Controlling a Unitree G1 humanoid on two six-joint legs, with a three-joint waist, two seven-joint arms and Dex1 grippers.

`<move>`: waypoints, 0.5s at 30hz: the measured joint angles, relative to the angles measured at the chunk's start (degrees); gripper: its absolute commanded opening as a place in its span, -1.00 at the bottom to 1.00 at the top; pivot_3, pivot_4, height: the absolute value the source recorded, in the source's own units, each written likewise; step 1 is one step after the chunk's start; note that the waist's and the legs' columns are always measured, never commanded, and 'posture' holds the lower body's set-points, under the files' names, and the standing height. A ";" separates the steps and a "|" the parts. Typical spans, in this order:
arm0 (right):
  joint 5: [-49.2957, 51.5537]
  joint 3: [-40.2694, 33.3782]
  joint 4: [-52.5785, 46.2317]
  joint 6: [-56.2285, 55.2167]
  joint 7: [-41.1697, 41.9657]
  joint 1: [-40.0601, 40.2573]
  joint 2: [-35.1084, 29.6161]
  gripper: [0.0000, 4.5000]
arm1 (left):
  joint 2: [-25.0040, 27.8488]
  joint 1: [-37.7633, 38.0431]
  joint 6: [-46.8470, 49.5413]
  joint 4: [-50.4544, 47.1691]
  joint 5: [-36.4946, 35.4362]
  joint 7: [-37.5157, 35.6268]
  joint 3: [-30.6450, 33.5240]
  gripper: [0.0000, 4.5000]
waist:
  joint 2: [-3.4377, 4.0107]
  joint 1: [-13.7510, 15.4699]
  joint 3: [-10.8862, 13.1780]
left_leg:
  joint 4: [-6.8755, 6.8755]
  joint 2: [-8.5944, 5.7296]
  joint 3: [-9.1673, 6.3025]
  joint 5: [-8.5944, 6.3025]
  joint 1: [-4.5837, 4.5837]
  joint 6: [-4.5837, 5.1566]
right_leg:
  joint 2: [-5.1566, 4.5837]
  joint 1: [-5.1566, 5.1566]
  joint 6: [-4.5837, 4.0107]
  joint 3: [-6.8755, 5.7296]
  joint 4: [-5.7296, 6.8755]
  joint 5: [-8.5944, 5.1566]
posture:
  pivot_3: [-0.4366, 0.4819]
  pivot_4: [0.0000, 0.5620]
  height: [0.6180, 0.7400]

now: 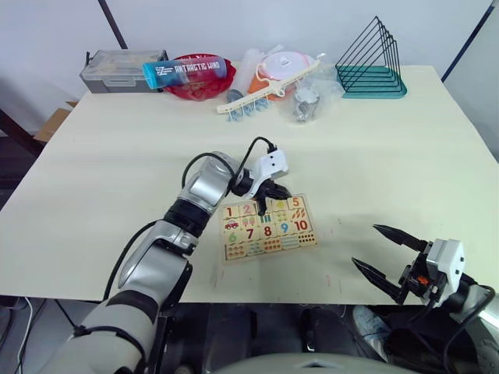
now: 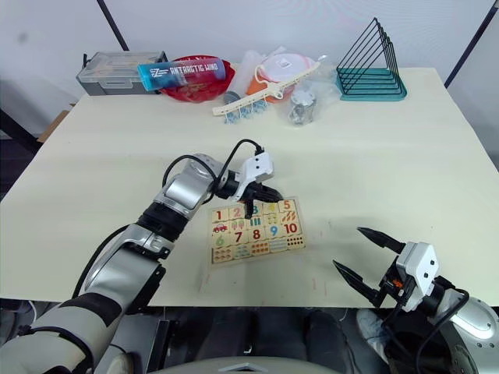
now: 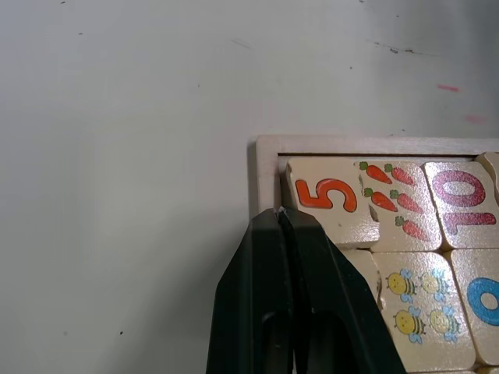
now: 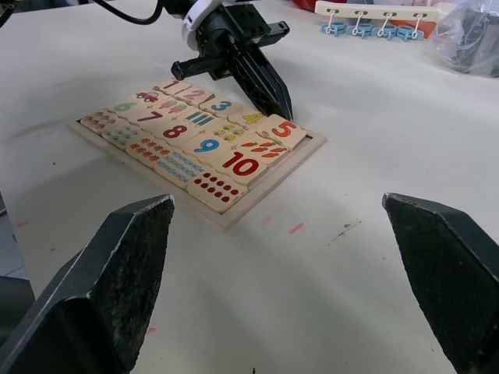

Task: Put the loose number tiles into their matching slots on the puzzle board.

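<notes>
Your left pincer point(image 1: 263, 206), closed and empty, pressed at the 5 tile point(image 4: 251, 118) on the puzzle board point(image 1: 308, 241), probably seating it; right pincer point(image 1: 387, 257) idled wide at 4 o'clock.

Both arms are clad in glossy silver-grey shells with black joints between the segments. Each wrist carries a small white housing, with a black cable looping from the forearm into it. The left gripper point(image 1: 263, 204) and right gripper point(image 1: 387, 256) have tapering, pointed matte-black fingers; an orange detail sits beside the right housing.
</notes>
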 measured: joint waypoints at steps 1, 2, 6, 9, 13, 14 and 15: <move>0.00 0.00 0.00 0.00 0.00 0.02 0.00 1.00 | -0.06 0.00 -0.03 0.00 0.07 0.05 -0.03 -0.97 | 0.00 0.00 0.00 | 0.00 0.00 -0.01 0.00 0.00 0.00 | 0.00 0.00 0.00 0.00 0.00 0.00 | -0.05 -0.47 1.00; 0.00 0.00 0.00 0.01 0.00 0.03 0.00 1.00 | -0.09 0.00 -0.04 0.00 0.10 0.09 -0.04 -0.97 | 0.00 -0.01 0.00 | 0.00 0.00 -0.01 0.00 0.00 0.00 | 0.00 0.00 0.00 0.00 0.00 0.00 | -0.05 -0.47 1.00; 0.00 0.00 -0.01 0.02 0.00 0.03 0.00 1.00 | -0.31 0.00 -0.12 0.01 0.34 0.32 -0.05 -0.97 | 0.00 0.00 0.00 | 0.00 0.00 0.00 0.00 0.00 0.00 | 0.00 0.00 0.00 0.00 0.00 0.00 | -0.05 -0.47 1.00; 0.00 0.00 -0.01 0.03 0.00 0.00 0.00 1.00 | -0.71 -0.01 -0.26 0.05 0.77 0.47 -0.05 -0.97 | 0.00 0.01 0.00 | 0.00 0.00 0.00 0.00 0.00 0.00 | 0.00 0.00 0.00 0.00 0.00 0.00 | -0.05 -0.47 1.00; 0.00 0.07 -0.02 0.06 -0.01 -0.05 0.00 1.00 | -1.19 -0.12 -0.85 0.72 0.84 0.62 0.01 -0.97 | 0.00 0.03 0.00 | 0.00 0.00 0.00 0.00 0.00 0.00 | 0.00 0.00 0.00 0.00 0.00 0.00 | -0.05 -0.47 1.00; 0.00 0.09 -0.02 0.06 -0.01 -0.06 0.00 1.00 | -1.25 -0.14 -0.99 0.83 0.85 0.64 0.03 -0.97 | 0.00 0.02 0.00 | 0.00 0.00 0.00 0.00 0.00 0.00 | 0.00 0.00 0.00 0.00 0.00 0.00 | -0.05 -0.47 1.00; -0.01 0.10 -0.01 0.07 -0.02 -0.06 0.00 1.00 | -1.33 -0.18 -1.26 1.08 0.85 0.69 0.06 -0.97 | 0.00 0.02 0.00 | 0.00 0.00 0.00 0.00 0.00 0.00 | 0.00 0.00 0.00 0.00 0.00 0.00 | -0.05 -0.47 1.00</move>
